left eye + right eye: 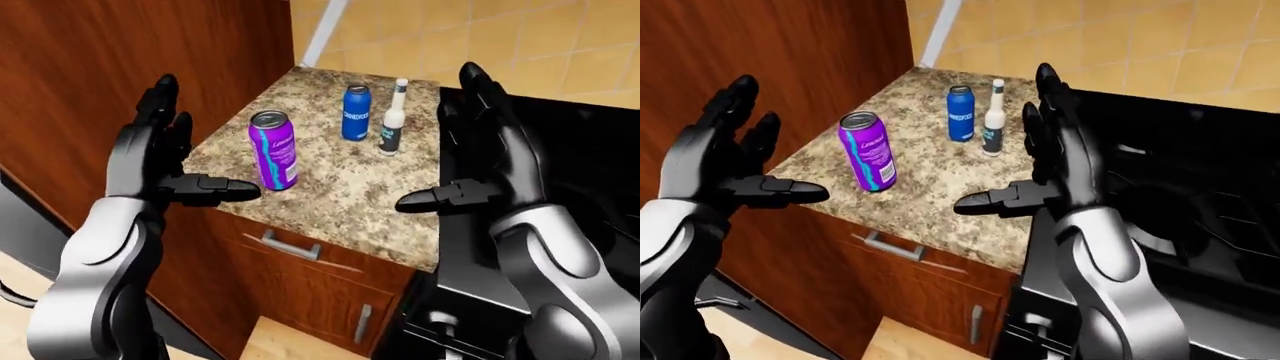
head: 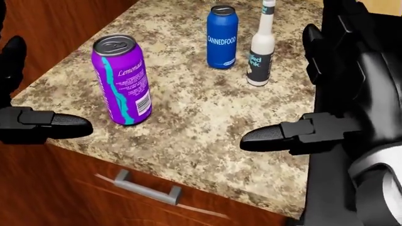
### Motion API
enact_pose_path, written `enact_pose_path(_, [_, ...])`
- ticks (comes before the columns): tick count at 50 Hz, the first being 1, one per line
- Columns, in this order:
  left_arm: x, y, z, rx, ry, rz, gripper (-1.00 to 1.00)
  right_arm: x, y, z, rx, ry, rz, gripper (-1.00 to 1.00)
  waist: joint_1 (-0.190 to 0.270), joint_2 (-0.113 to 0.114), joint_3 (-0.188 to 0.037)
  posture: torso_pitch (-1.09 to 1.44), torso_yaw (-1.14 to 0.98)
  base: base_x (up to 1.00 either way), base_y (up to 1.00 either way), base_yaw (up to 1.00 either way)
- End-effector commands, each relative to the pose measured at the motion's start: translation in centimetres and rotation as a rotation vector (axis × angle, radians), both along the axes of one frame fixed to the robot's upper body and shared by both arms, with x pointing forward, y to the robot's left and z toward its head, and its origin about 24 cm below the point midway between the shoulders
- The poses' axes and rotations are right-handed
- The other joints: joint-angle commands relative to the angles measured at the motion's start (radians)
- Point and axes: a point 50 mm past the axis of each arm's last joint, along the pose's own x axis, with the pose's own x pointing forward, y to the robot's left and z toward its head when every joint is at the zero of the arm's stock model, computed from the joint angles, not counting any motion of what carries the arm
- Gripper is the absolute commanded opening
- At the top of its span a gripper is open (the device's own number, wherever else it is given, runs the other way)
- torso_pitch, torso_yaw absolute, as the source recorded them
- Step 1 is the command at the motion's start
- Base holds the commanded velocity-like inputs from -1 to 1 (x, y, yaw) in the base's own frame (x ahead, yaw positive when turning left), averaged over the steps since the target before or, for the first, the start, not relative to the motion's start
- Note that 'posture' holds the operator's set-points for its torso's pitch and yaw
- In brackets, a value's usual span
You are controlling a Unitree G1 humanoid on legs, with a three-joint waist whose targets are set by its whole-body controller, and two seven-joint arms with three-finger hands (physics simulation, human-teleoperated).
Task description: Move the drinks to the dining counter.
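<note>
I see the black stove (image 1: 590, 172) at the view's right, beside the granite tabletop (image 2: 207, 117) that carries three items. My left hand (image 1: 160, 161) and right hand (image 1: 480, 169) both hang spread and empty, fingers up, thumbs pointing inward, touching nothing. The purple lemonade can (image 2: 123, 80) stands upright nearest the tabletop's edge, between my hands; I judge it rigid, smooth, light, best wrapped around mid-body. The blue can (image 2: 222, 36) stands farther up, just beside the slim white bottle (image 2: 261, 49), which looks tippy; I would grip that low on its body.
</note>
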Motion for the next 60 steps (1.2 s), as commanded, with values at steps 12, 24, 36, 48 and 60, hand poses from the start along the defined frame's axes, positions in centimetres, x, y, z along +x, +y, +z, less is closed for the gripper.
enact_pose_path(12, [-0.5, -0.9, 1.6, 0.022, -0.096, -0.037, 1.0, -0.6, -0.6, 1.5, 0.016, -0.096, -0.031, 1.0, 0.009, -0.067, -0.026, 0.0, 0.0, 0.03, 0.0, 0.0])
enact_pose_path(24, [-0.8, -0.8, 1.2, 0.026, -0.092, -0.034, 1.0, -0.5, -0.3, 1.8, 0.025, -0.107, -0.031, 1.0, -0.003, -0.054, -0.023, 0.0, 0.0, 0.0, 0.0, 0.0])
enact_pose_path(36, [-0.5, -0.9, 1.1, 0.028, -0.089, -0.038, 1.0, 2.4, 0.4, 3.4, 0.02, -0.075, -0.091, 1.0, -0.001, -0.056, -0.016, 0.0, 0.0, 0.0, 0.0, 0.0])
enact_pose_path(48, [0.0, -1.3, 1.4, 0.036, -0.09, -0.047, 1.0, 8.4, -0.1, 8.9, -0.054, 0.025, -0.224, 1.0, 0.003, -0.056, -0.011, 0.0, 0.0, 0.0, 0.0, 0.0])
enact_pose_path(60, [0.5, -1.7, 1.3, 0.044, -0.086, -0.058, 1.0, 15.6, 0.9, 7.4, -0.113, 0.057, -0.284, 1.0, -0.004, -0.046, -0.023, 0.0, 0.0, 0.0, 0.0, 0.0])
